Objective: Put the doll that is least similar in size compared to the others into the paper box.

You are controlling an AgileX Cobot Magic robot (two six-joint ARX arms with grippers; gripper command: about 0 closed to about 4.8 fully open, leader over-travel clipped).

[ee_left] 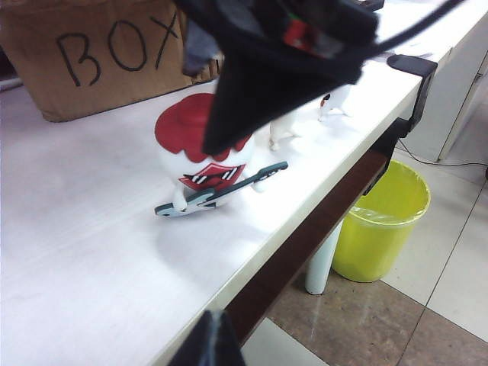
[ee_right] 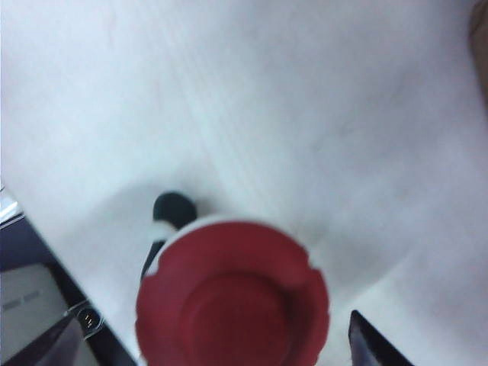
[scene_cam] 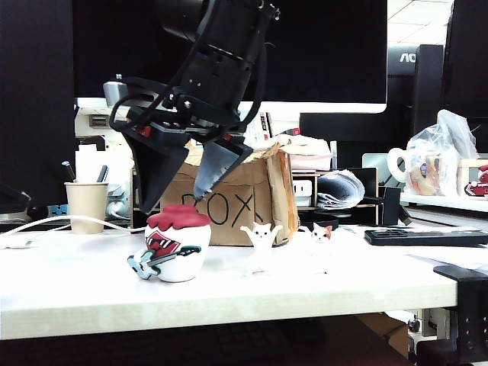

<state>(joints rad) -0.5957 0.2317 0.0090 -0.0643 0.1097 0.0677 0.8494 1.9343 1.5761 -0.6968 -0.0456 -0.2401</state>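
Note:
The doll [scene_cam: 177,244] stands on the white table [scene_cam: 76,290], round and white with a dark-red dripping top, red lips and a teal guitar. My right gripper [scene_cam: 175,202] hangs open just above it, one finger to each side of the red top, touching nothing. In the right wrist view the red top of the doll [ee_right: 232,297] lies between the spread fingers [ee_right: 374,347]. Behind the doll stands the paper box [scene_cam: 236,202], marked "BOX". In the left wrist view my left gripper [ee_left: 212,339] is shut and empty at the table's front edge, away from the doll [ee_left: 202,164] and the paper box [ee_left: 99,61].
Two small white cats [scene_cam: 261,240] [scene_cam: 320,236] stand to the right of the doll. A paper cup with pens [scene_cam: 86,206] is at the back left, a black remote [scene_cam: 423,237] at the right. A yellow bin [ee_left: 381,221] sits on the floor beside the table.

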